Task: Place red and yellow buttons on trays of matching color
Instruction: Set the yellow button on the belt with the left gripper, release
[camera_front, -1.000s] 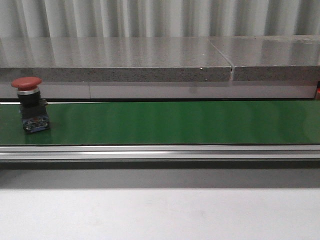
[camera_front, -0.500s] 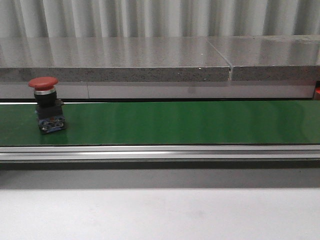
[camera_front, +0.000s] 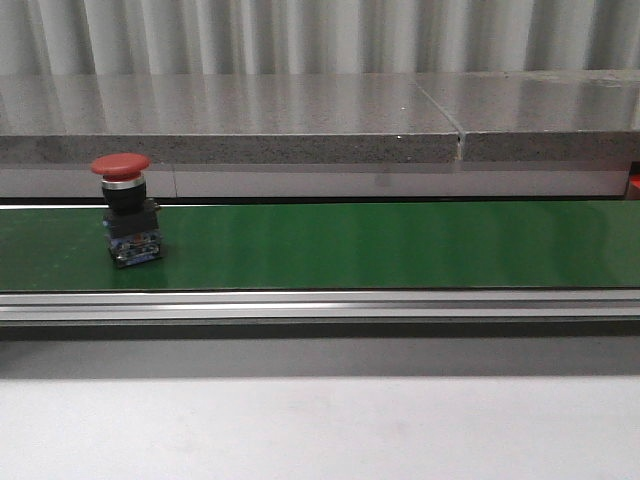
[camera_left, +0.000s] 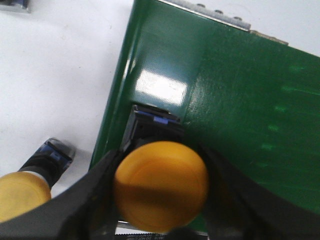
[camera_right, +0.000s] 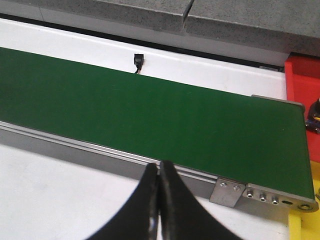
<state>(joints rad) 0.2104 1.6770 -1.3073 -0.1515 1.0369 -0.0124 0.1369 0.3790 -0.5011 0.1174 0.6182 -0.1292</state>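
Observation:
A red button (camera_front: 125, 208) with a mushroom cap stands upright on the green belt (camera_front: 380, 245), towards its left end. My left gripper (camera_left: 160, 172) is shut on a yellow button (camera_left: 161, 186), its fingers (camera_left: 100, 185) pressing both sides, and holds it over the belt's end. A second yellow button (camera_left: 22, 194) lies on the white table beside that end. My right gripper (camera_right: 159, 170) is shut with nothing in it, just in front of the belt's near rail. At the belt's right end, part of the red tray (camera_right: 300, 82) and a corner of the yellow tray (camera_right: 305, 227) show.
A grey stone ledge (camera_front: 300, 115) runs behind the belt. An aluminium rail (camera_front: 320, 305) borders the belt's near side, with white table (camera_front: 320, 430) in front. A small dark object (camera_right: 315, 116) sits at the red tray's edge. A black sensor (camera_right: 138, 61) stands behind the belt.
The red button has travelled to the right along the belt, staying upright. Nothing else in the front view has changed.

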